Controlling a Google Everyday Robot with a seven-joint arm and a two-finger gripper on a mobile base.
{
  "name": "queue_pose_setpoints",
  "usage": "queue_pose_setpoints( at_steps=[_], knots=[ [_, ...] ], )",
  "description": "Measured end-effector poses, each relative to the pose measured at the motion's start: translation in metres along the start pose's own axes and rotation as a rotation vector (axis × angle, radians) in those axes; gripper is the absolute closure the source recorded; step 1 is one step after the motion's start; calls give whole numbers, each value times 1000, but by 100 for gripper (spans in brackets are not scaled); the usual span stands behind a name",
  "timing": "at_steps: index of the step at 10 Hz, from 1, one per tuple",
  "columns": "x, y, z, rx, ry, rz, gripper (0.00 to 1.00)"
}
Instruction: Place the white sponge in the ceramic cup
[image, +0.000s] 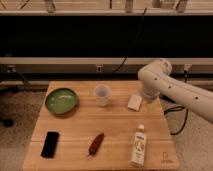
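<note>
Small off-white rectangular sponge block with rounded corners: flat on light wooden table, back-right area, near but apart from small whitish tapering handle-less ceramic cup to its left. Nothing between the two.

Gripper at end of white robot arm: well above table, just beside sponge's right side, not seen touching it. Apart or together: cannot tell, tucked under the wrist.

Handling, judged only:
- Likely very light, soft, squashy; matte surface, so not slippery; not fragile.
- Best taken from above, across the narrower width, near the middle. Gentle squeeze enough; harder squeeze only deforms it.
- Looks about as wide as cup mouth, so probably a snug fit. Better lowered end-first or slightly compressed, centred over the opening.
- Cup small and probably light, so easy to tip or shove if nudged sideways. Ceramic, so breakable. Release low, no pushing down hard.

Containers:
- Ceramic cup upright, mouth up, nothing visible inside.
- Round green bowl at back-left, near cup, upright, nothing visible inside. Not the target.
- White labelled bottle lying on its side at front-right, well apart from sponge; contents not visible.

Also on table, front-left: flat black rectangular object and slim reddish-brown object, both clear of the sponge-to-cup path.
</note>
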Motion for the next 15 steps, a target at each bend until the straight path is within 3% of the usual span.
queue_pose_setpoints(
  at_steps=[4,15],
  knots=[
    [0,-10,22,-6,1,-82,20],
    [-1,-33,74,-18,-40,-219,20]
  ],
)
